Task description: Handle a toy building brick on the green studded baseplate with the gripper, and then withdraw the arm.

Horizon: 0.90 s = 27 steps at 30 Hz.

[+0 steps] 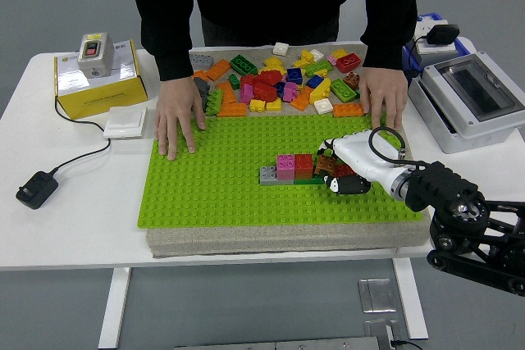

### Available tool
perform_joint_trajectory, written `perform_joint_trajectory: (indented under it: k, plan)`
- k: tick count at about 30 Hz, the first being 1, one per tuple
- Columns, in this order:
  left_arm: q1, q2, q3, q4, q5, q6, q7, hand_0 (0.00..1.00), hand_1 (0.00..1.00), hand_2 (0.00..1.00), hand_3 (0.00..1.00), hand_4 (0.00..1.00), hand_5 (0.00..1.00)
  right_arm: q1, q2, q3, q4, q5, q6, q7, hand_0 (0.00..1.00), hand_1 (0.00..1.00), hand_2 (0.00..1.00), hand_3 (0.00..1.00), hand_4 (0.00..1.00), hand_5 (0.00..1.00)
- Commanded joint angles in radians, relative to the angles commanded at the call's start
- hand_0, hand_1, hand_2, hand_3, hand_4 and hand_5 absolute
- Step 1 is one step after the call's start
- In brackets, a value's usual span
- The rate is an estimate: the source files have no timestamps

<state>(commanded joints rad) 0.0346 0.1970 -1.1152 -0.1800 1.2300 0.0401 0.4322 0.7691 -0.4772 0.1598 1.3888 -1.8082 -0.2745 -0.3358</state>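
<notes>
I see the row of grey, pink, red and green toy bricks (289,170) sitting mid-right on the green studded baseplate (213,190). My right hand (338,171) curls over the row's right end, fingers pinching a brown brick (343,171) there. A person's hands (176,116) press the baseplate's far edge, before the loose brick pile (279,79) on the beige mat (74,219).

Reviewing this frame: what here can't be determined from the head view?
- Grasp: the right hand covers the right end of the brick row on the green baseplate; just where its fingers clamp the brown brick is hidden by the hand itself.
- Left arm: out of the picture altogether.
- Brick pile: pieces overlap, so counts and shapes underneath are unclear.
- Person: cut off by the top edge; only torso and both hands on the baseplate's far edge show.
</notes>
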Motion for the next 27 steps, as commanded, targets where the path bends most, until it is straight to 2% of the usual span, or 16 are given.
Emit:
perform_joint_trajectory:
  k: [17,27]
  plan:
    - [-0.003,-0.001,0.004,0.000,-0.005,0.000,-0.001,0.692,0.668,0.595,0.658,0.080,0.650,0.024,0.032,-0.029,-0.056,0.010,0.004,0.009,0.125,0.162,0.449,0.608,0.455,0.356]
    - [-0.003,-0.001,0.006,0.000,-0.007,0.001,-0.002,0.692,0.668,0.595,0.658,0.080,0.650,0.025,0.031,-0.034,-0.061,0.018,-0.002,0.014,0.125,0.161,0.448,0.604,0.452,0.357]
